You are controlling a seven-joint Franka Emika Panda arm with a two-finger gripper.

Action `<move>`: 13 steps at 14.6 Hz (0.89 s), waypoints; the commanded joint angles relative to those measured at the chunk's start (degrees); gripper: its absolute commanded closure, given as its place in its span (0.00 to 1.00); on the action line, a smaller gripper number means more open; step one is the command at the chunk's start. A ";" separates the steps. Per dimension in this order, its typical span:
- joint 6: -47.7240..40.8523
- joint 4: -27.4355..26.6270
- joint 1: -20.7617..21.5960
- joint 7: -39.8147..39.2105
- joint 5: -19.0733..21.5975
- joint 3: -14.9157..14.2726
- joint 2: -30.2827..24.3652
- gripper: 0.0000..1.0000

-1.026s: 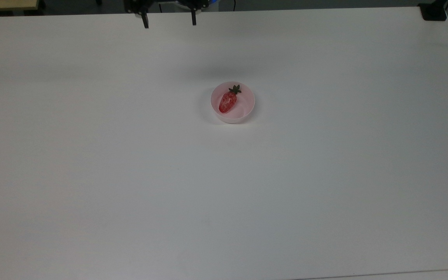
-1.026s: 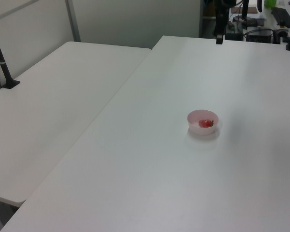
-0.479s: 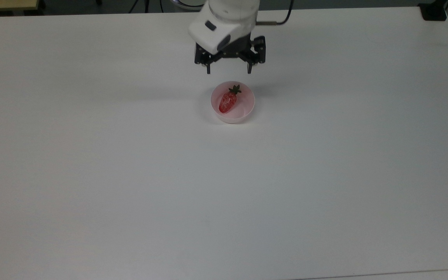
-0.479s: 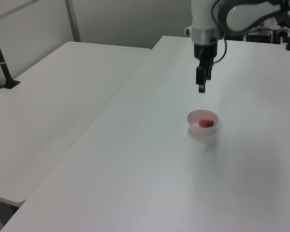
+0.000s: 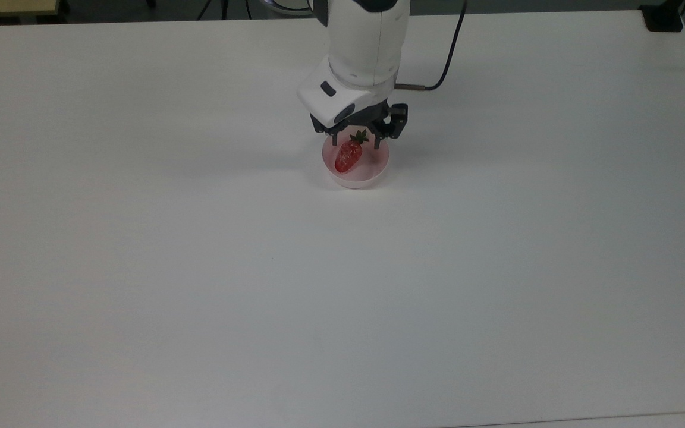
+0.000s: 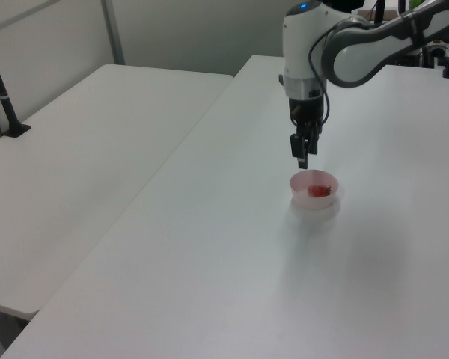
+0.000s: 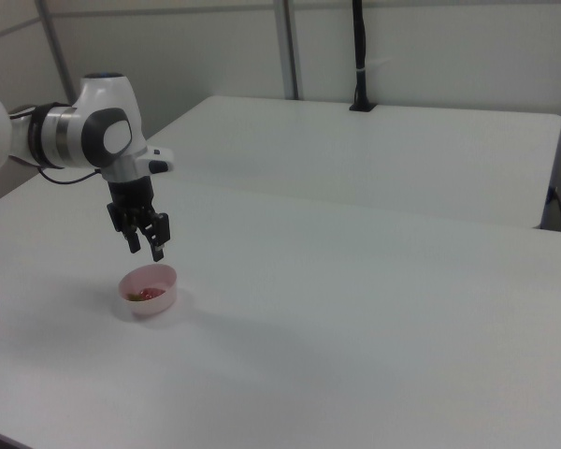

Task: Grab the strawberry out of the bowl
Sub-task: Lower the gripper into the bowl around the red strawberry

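Wide white tabletop (image 5: 140, 267), bare around the bowl; second table seen at the left view's left (image 6: 75, 149) and across the right view's upper half. White arm (image 5: 366, 41) reaching down from the top view's upper centre, wrist vertical. Pink bowl (image 5: 372, 172) just above frame centre. Pincer (image 5: 356, 141) spread wide, hovering above the bowl's far rim, clear height shown in the right view (image 7: 145, 241). Strawberry (image 5: 348, 154) lying in the bowl, leafy cap toward the pincer.

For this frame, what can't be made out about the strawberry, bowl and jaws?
- Top view: the gripper and wrist hide the bowl's far rim.
- Left view: the bowl wall hides part of the strawberry; its cap is too small to see clearly.
- Right view: the strawberry is a small red patch, orientation unreadable.
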 commanded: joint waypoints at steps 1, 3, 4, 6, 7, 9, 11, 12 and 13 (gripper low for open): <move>1.71 -0.44 0.78 2.74 -0.07 -0.25 1.93 0.32; 3.81 -0.44 0.78 4.75 0.10 -0.25 2.98 0.32; 4.08 -0.52 0.78 5.54 0.19 -0.25 3.42 0.31; 4.79 -0.52 0.95 5.81 0.19 -0.25 5.09 0.31; 4.79 -0.61 1.04 5.81 0.10 -0.25 5.45 0.31; 4.79 -1.75 1.13 5.81 -0.16 -0.25 5.89 0.31; 4.79 -2.80 1.83 5.81 -0.51 -0.25 5.89 0.31; 4.70 -3.16 2.01 5.73 -0.60 -0.25 5.80 0.31; 4.61 -3.51 2.01 5.73 -0.60 -0.25 5.71 0.31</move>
